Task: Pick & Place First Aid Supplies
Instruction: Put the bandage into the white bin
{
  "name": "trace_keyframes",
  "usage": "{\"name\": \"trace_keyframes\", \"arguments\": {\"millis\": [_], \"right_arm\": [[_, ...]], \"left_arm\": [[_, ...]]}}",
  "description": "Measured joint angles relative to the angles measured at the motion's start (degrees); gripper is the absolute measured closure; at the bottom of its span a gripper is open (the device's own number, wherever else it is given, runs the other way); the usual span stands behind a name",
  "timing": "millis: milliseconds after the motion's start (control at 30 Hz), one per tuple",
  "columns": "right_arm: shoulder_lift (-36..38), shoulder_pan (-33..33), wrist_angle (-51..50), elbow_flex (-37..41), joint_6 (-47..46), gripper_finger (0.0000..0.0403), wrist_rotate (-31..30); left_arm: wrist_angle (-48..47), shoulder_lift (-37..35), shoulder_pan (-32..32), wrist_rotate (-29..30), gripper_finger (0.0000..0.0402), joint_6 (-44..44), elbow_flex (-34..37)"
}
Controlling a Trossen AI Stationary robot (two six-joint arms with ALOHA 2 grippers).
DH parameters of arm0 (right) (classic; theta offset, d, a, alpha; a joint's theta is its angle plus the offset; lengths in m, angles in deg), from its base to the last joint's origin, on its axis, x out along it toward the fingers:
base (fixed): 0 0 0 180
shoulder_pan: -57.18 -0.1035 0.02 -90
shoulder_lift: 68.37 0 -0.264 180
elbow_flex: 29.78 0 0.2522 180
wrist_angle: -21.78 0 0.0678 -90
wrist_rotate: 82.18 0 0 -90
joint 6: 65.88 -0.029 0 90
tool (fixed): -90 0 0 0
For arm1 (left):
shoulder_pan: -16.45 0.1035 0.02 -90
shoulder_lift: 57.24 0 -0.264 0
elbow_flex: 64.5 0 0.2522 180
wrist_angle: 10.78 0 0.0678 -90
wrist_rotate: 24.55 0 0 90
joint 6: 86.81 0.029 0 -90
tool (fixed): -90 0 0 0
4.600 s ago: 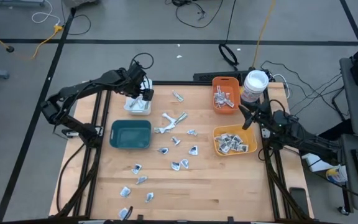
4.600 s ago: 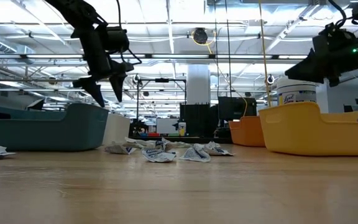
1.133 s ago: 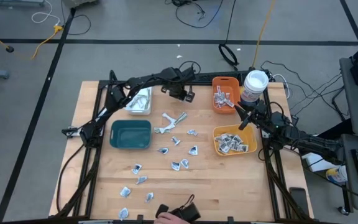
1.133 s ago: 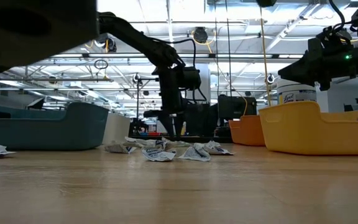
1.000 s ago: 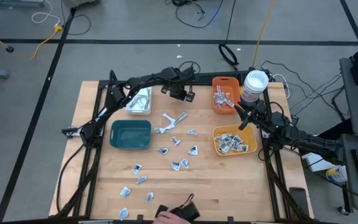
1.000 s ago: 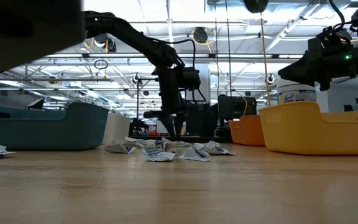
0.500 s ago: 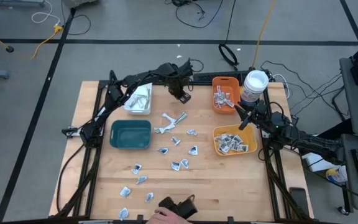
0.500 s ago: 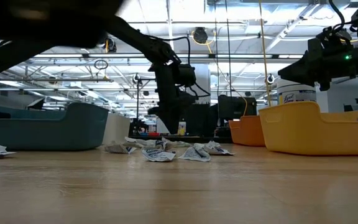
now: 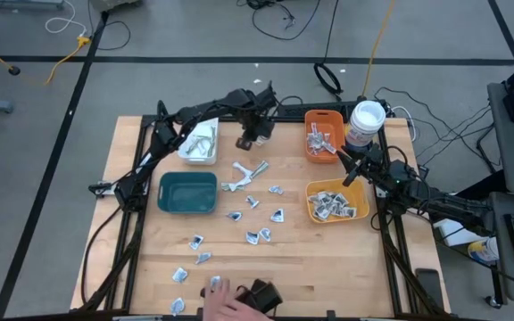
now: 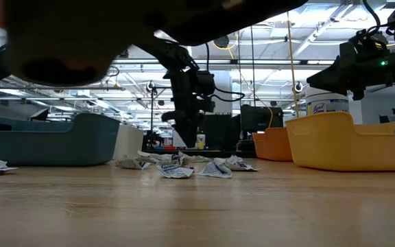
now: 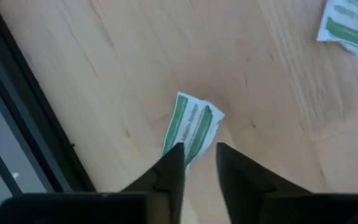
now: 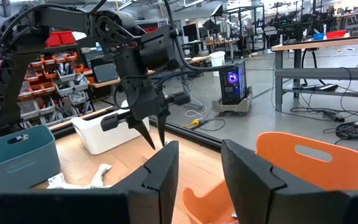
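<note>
Small white packets lie scattered flat on the wooden table (image 9: 132, 232), among them a cluster at the middle (image 9: 246, 175). One white strip with green print (image 11: 191, 124) lies flat near the table's far edge. My left gripper (image 9: 249, 139) (image 11: 199, 163) points down just over this strip's end, its fingers a narrow gap apart with nothing between them. My right gripper (image 9: 347, 170) (image 12: 199, 168) waits level and open, raised over the table's right side between the orange and yellow bins.
A white bin (image 9: 199, 143) and a teal bin (image 9: 187, 193) stand on the left; an orange bin (image 9: 323, 135) and a yellow bin (image 9: 335, 201), both holding packets, stand on the right. A white-lidded tub (image 9: 366, 120) sits far right. A person's hand (image 9: 217, 290) reaches in at the near edge.
My left gripper has rolled about a quarter turn around its own pointing line while moving across to the strip at the far edge and coming down. The person's hand at the near edge has newly come into view.
</note>
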Motion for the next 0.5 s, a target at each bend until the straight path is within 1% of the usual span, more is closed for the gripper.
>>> {"name": "trace_keyframes", "arguments": {"millis": [133, 267, 367, 500], "right_arm": [[0.0, 0.0, 0.0, 0.0, 0.0, 0.0286, 0.0], [0.0, 0.0, 0.0, 0.0, 0.0, 0.0286, 0.0], [0.0, 0.0, 0.0, 0.0, 0.0, 0.0285, 0.0], [0.0, 0.0, 0.0, 0.0, 0.0, 0.0285, 0.0]], "left_arm": [[0.4, 0.0, 0.2, -0.1, 0.0233, 4.0, 0.0], [1.1, 0.0, 0.2, -0.1, 0.0169, 11.8, 0.7], [3.2, 0.0, 0.2, 0.7, 0.0141, 13.5, 2.1], [5.6, 0.0, 0.2, 2.9, 0.0132, 15.6, 3.7]]}}
